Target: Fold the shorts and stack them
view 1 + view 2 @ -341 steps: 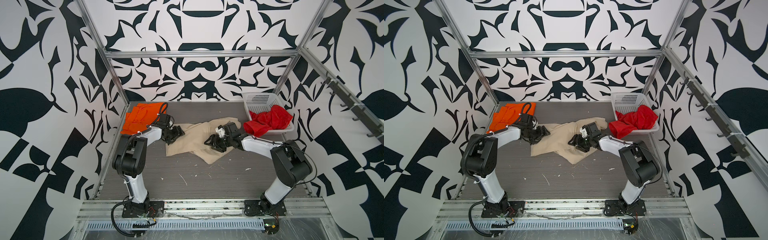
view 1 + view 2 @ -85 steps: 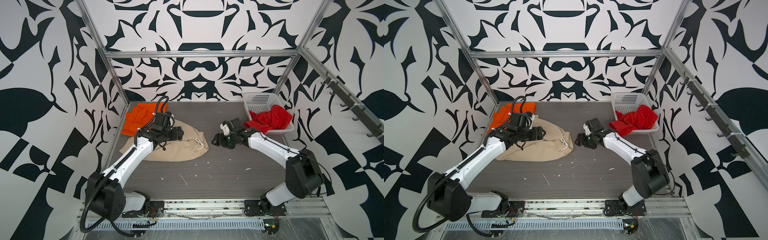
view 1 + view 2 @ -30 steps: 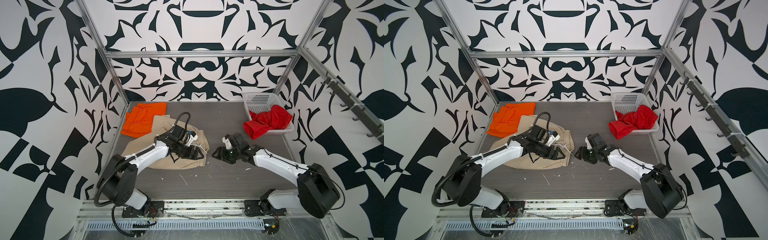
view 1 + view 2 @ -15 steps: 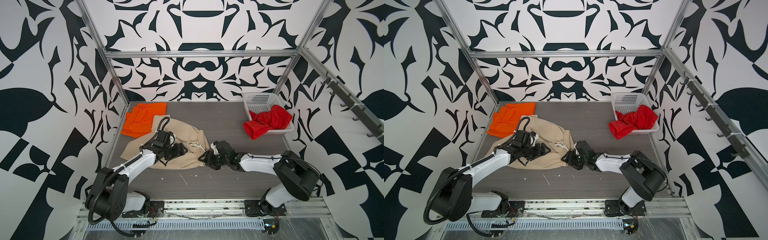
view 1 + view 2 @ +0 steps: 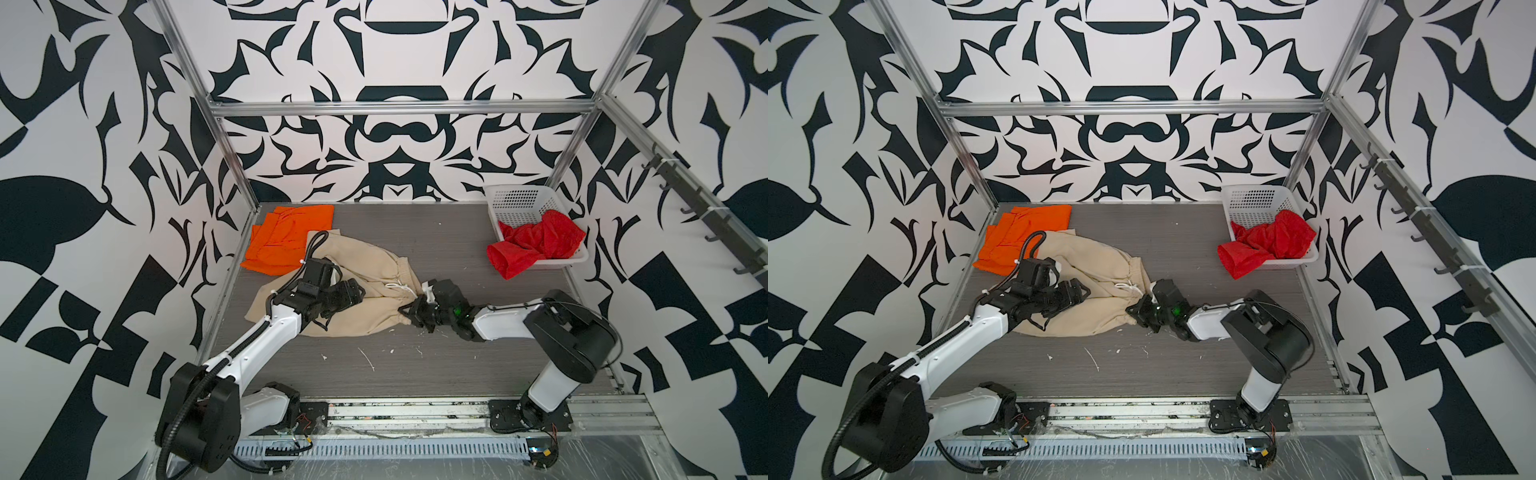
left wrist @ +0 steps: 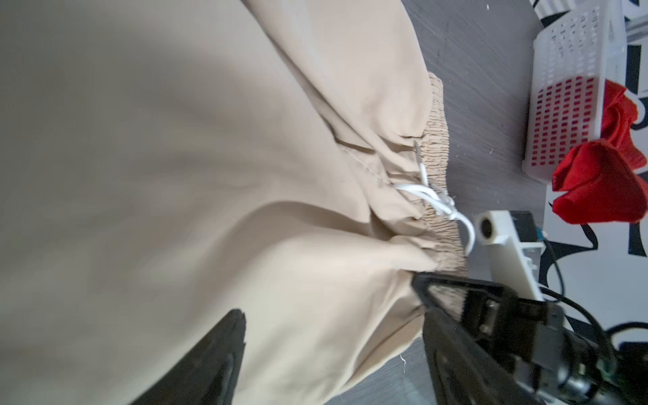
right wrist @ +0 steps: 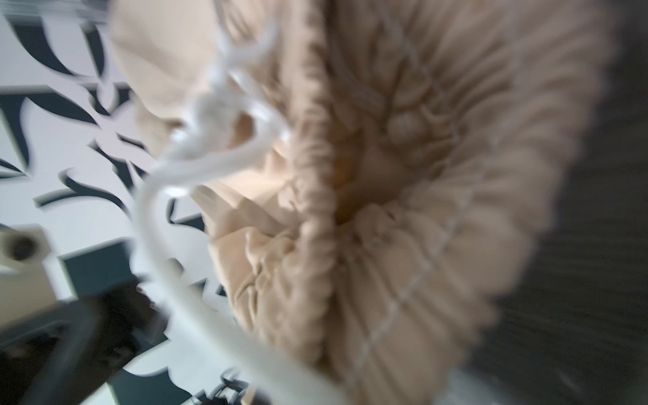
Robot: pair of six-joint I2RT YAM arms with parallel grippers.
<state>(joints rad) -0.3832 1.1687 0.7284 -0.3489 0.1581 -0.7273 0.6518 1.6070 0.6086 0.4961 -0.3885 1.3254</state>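
Three pairs of shorts are in view, two on the grey table (image 5: 436, 374) and one in a basket. The orange shorts (image 5: 286, 241) lie flat at the far left corner, and the beige shorts (image 5: 365, 262) sprawl from just beside them towards the middle, one far edge overlapping the orange cloth. The red shorts (image 5: 536, 245) are heaped in the white basket (image 5: 519, 199) at the far right, with one part spilling over its near left rim onto the table. In both top views the left gripper (image 5: 359, 293) sits low over the middle of the beige shorts. The left wrist view shows its jaws spread wide with nothing between them but the loose beige cloth below, which they do not pinch. The right gripper (image 5: 406, 311) reaches in from the right to the near end of the elastic waistband (image 6: 436, 147), close to the white drawstring (image 6: 431, 196). Its jaws are closed, and the bunched waistband fills the blurred right wrist view, so it has the beige shorts clamped by that edge.
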